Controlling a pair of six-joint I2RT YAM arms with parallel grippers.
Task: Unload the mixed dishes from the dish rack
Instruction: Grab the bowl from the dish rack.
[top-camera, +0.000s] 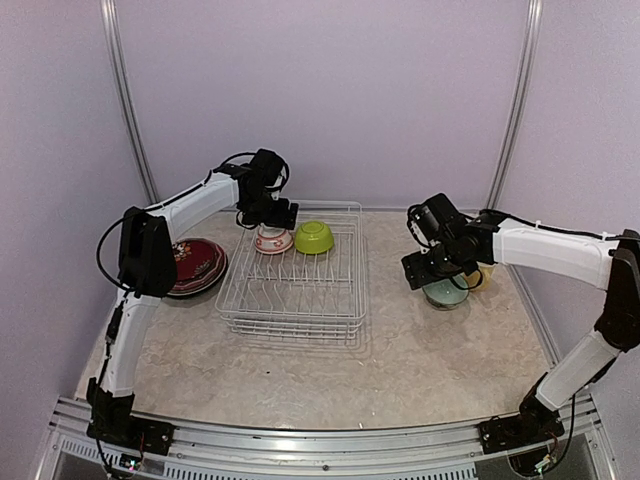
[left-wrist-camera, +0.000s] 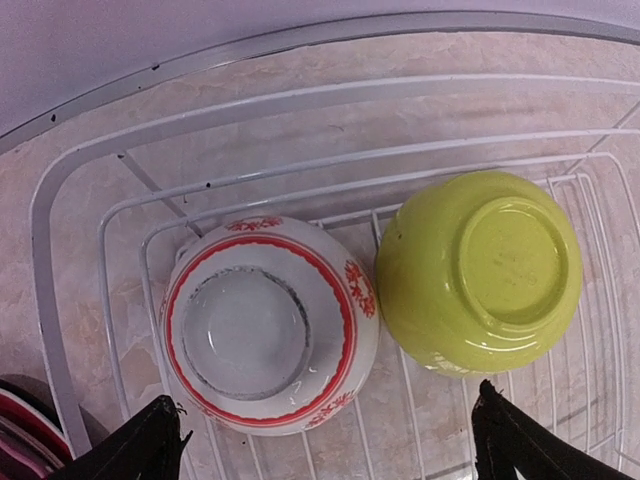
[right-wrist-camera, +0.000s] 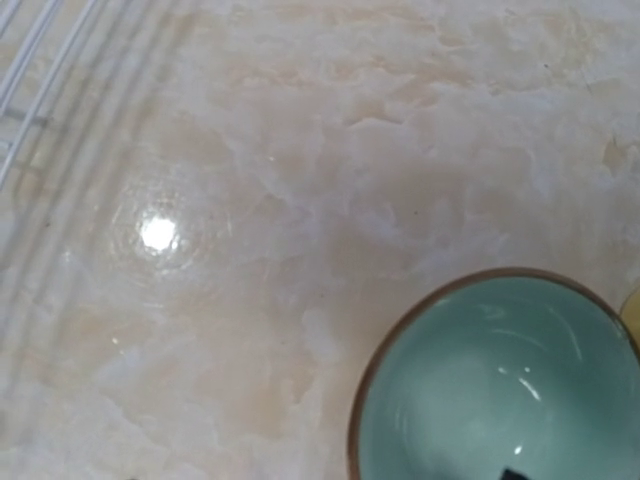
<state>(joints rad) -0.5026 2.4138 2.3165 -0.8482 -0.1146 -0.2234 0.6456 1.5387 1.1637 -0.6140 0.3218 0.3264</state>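
The white wire dish rack stands mid-table. In its far end lie two upside-down bowls: a white bowl with red bands and a lime green bowl. My left gripper hovers open just above the white-and-red bowl, with its fingertips wide apart and touching nothing. My right gripper is open just above an upright pale green bowl on the table right of the rack. Only a sliver of one fingertip shows.
A stack of dark red plates lies on the table left of the rack. A pale yellow mug stands right behind the pale green bowl. The rack's edge wires are left of the right gripper.
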